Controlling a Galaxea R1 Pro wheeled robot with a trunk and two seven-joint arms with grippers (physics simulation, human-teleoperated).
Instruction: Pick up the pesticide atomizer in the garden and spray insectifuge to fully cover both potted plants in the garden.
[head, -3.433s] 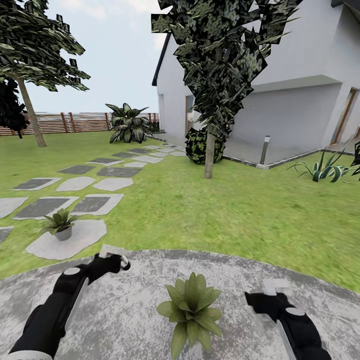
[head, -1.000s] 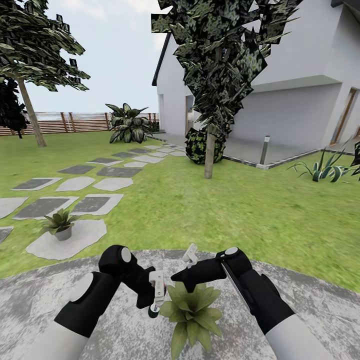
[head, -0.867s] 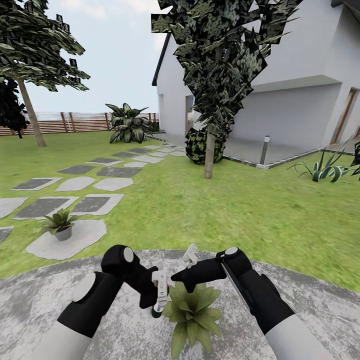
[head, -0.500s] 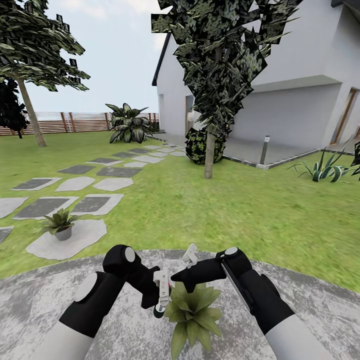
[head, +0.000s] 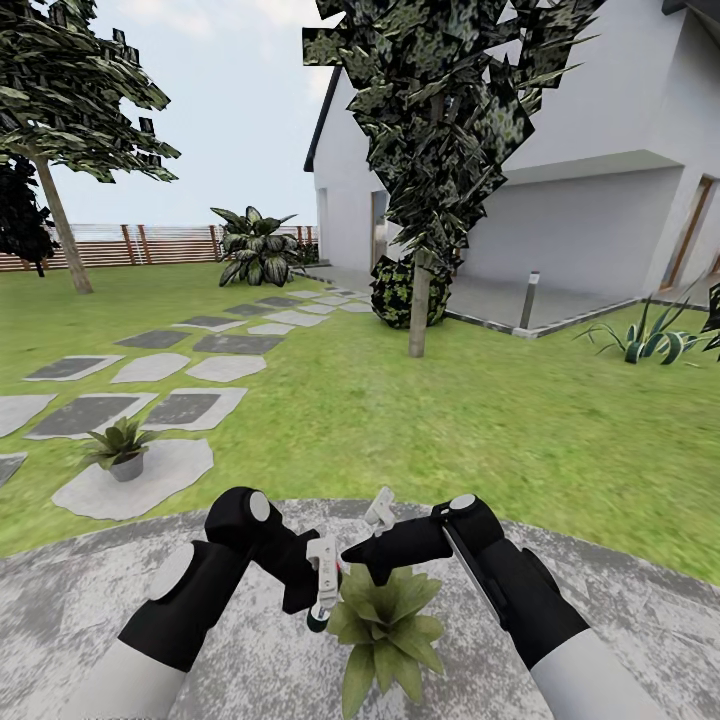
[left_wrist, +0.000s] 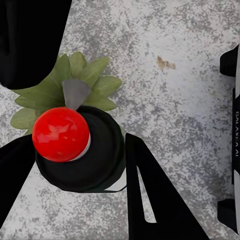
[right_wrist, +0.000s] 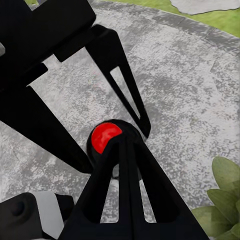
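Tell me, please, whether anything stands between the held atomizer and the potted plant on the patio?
Nothing visible does: the pesticide atomizer, between the left gripper's fingers, hangs right beside the near potted plant, over the patio.

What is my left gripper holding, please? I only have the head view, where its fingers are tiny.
Observer: In the left wrist view the left gripper clamps the pesticide atomizer, one black finger against each side of its dark body.
Operator: Thank you. Where is it relative to the plant?
Observer: The near potted plant spreads its leaves right behind the bottle, over the grey patio.
Operator: And the right gripper?
Observer: In the right wrist view the right gripper has its fingers closed together, tips at the atomizer's red spot.
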